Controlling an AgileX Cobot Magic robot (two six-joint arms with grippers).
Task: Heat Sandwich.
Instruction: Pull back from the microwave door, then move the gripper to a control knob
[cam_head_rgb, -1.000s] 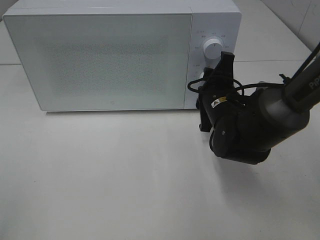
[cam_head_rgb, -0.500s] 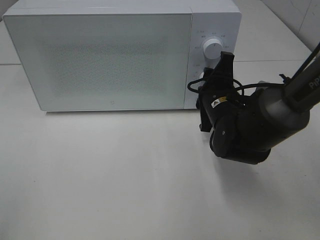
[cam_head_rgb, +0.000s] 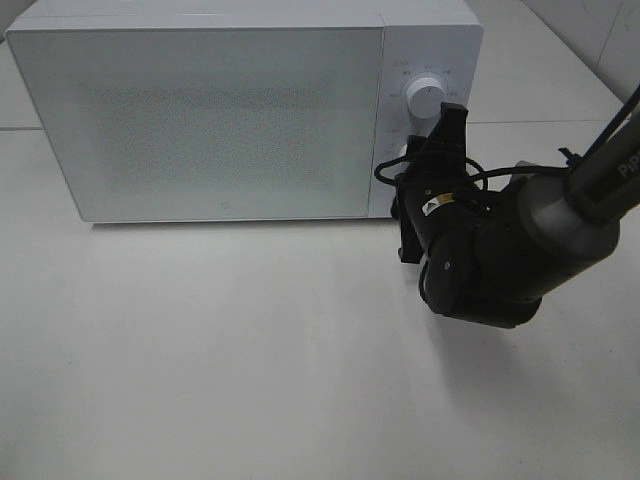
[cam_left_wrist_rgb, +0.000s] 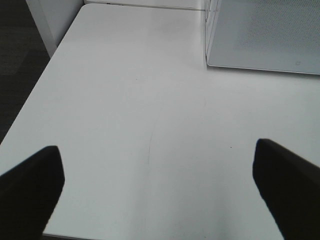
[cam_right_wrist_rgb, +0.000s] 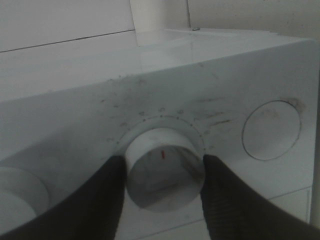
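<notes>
Right tool (cam_right_wrist_rgb: 162, 162) grasping lower knob (cam_right_wrist_rgb: 161, 176) on microwave (cam_head_rgb: 220, 120) control panel, fingers (cam_right_wrist_rgb: 107, 192) pressing both its sides. Left tool (cam_left_wrist_rgb: 160, 192) hanging spread wide over surface (cam_head_rgb: 200, 350), near-left of microwave, holding nothing. Sandwich not showing in any view; microwave door sitting closed.

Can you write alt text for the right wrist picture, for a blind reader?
The robot's right hand clasps a white dial with a small red mark, one dark finger on each side. The dial sits on the microwave's front panel, a round button beside it.
</notes>
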